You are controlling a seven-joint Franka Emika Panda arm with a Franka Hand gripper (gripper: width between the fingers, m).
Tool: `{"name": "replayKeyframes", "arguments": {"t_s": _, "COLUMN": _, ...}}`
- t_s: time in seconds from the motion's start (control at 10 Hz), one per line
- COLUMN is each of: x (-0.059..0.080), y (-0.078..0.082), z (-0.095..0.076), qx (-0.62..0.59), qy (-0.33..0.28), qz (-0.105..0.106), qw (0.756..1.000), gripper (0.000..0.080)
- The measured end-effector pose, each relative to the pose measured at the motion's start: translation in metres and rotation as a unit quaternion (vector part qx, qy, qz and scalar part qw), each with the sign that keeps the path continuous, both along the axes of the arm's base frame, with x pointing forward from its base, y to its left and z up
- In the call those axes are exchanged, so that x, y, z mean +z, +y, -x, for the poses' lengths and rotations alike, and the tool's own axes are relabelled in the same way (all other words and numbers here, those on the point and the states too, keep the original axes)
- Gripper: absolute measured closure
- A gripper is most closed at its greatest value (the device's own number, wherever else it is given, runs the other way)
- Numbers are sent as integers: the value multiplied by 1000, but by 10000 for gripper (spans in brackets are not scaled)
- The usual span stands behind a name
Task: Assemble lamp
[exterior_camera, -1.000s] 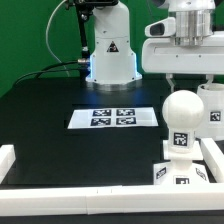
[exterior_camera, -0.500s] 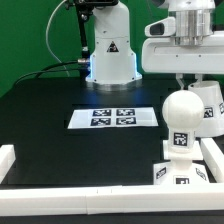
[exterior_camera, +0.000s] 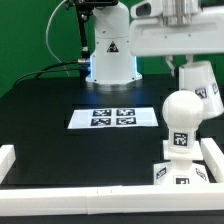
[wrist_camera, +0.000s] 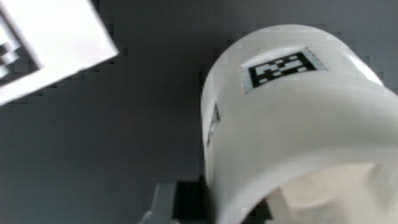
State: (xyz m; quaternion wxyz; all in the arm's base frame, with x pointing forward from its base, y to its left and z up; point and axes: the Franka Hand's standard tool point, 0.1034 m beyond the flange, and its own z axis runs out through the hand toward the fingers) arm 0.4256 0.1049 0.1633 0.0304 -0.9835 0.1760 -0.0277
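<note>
My gripper (exterior_camera: pixel 185 68) is shut on the rim of the white tapered lamp shade (exterior_camera: pixel 200 86) and holds it tilted above the table, at the exterior view's right. Just below and in front stands the round-headed bulb (exterior_camera: pixel 182 112), upright on the square base (exterior_camera: pixel 172 176); both carry black-and-white tags. The shade's lower edge hangs close behind the bulb's head. In the wrist view the shade (wrist_camera: pixel 294 100) fills most of the picture with a tag on its wall. A dark finger (wrist_camera: pixel 222 195) lies against its side; the other finger is hidden.
The marker board (exterior_camera: pixel 114 117) lies flat at the table's middle and shows in the wrist view (wrist_camera: pixel 45 50). The white robot body (exterior_camera: pixel 108 50) stands behind it. A low white wall (exterior_camera: pixel 60 195) runs along the table's front and sides.
The gripper has risen with the shade. The shade has lifted off the table, tilted, and moved slightly toward the exterior view's left, closer to the bulb.
</note>
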Motion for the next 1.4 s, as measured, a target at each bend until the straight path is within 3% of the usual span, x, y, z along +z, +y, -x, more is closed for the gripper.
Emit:
{"name": "replayKeyframes", "arguments": {"t_s": 0.1, "x": 24, "y": -8, "z": -3, "qx": 11, "qy": 1, "qz": 3, "qw": 1000, "gripper": 758}}
{"name": "replayKeyframes", "arguments": {"t_s": 0.2, "x": 48, "y": -7, "z": -8, "qx": 16, "qy": 12, "qz": 10, "qw": 1000, "gripper": 758}}
{"name": "replayKeyframes", "arguments": {"t_s": 0.3, "x": 59, "y": 5, "z": -14, "qx": 21, "qy": 13, "qz": 18, "qw": 1000, "gripper": 758}}
{"name": "replayKeyframes", "arguments": {"t_s": 0.4, "x": 52, "y": 17, "z": -12, "qx": 14, "qy": 19, "qz": 25, "qw": 999, "gripper": 758}}
{"name": "replayKeyframes", "arguments": {"t_s": 0.8, "x": 50, "y": 12, "z": -14, "qx": 44, "qy": 23, "qz": 25, "qw": 998, "gripper": 758}}
{"name": "replayKeyframes", "arguments": {"t_s": 1.1, "x": 97, "y": -26, "z": -76, "qx": 98, "qy": 9, "qz": 15, "qw": 995, "gripper": 758}}
{"name": "replayKeyframes", "arguments": {"t_s": 1.2, "x": 112, "y": -42, "z": -102, "qx": 125, "qy": -4, "qz": 24, "qw": 992, "gripper": 758}}
{"name": "replayKeyframes", "arguments": {"t_s": 1.4, "x": 135, "y": -43, "z": -119, "qx": 132, "qy": 12, "qz": 39, "qw": 990, "gripper": 758}}
